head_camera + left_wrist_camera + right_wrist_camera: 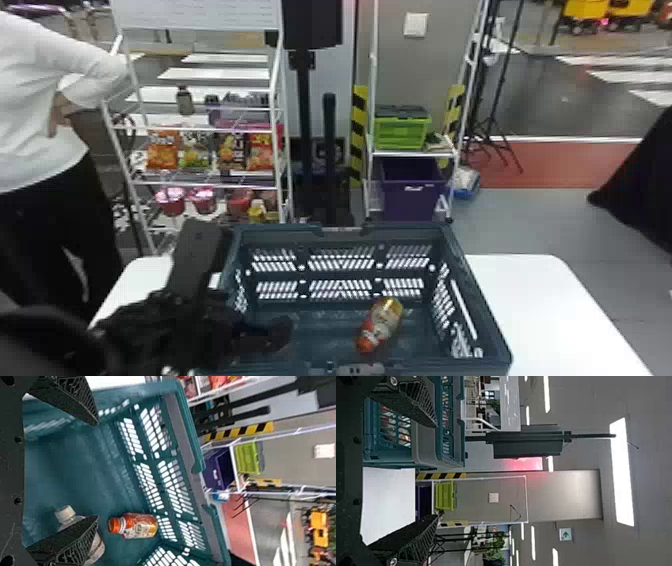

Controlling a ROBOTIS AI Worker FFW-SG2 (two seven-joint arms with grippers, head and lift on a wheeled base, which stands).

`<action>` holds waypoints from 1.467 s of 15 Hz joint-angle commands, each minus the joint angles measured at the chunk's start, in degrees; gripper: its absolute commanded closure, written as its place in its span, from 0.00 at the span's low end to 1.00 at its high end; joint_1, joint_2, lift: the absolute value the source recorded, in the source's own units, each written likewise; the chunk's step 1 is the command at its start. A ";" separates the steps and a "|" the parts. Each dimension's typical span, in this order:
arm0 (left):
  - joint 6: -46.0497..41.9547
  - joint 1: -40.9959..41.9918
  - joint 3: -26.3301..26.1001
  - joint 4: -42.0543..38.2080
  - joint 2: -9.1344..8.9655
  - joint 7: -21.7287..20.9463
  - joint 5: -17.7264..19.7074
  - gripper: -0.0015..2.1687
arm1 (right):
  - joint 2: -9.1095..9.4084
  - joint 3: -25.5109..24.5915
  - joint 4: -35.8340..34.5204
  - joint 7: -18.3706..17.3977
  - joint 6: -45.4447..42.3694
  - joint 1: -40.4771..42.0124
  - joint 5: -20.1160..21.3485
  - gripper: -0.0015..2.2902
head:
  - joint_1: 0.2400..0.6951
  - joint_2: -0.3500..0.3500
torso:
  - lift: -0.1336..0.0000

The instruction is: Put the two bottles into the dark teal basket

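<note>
R gripper (435, 471) released, empty, off bskt's 5 o'clock; L gripper (247, 280) likewise, fingers spread, bskt's 9 o'clock. In bskt (400, 230) on table (545, 310): white-cap btl (65, 513) approx 5 o'clock, orange-cap btl (381, 325) beyond, 4 o'clock, lying down.

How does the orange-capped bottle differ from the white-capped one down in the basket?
The orange-capped bottle has orange and yellow on its body; the white-capped bottle looks mostly pale. The left tool partly covers the white-capped bottle in the left wrist view, while the orange-capped bottle is unobstructed there. Both lie in the basket.
</note>
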 commanded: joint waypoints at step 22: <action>-97.75 52.98 2.69 11.48 2.68 11.81 -7.56 0.05 | -0.44 1.14 -5.08 0.78 8.77 -1.41 2.10 0.03 | 0.57 0.50 | 1.00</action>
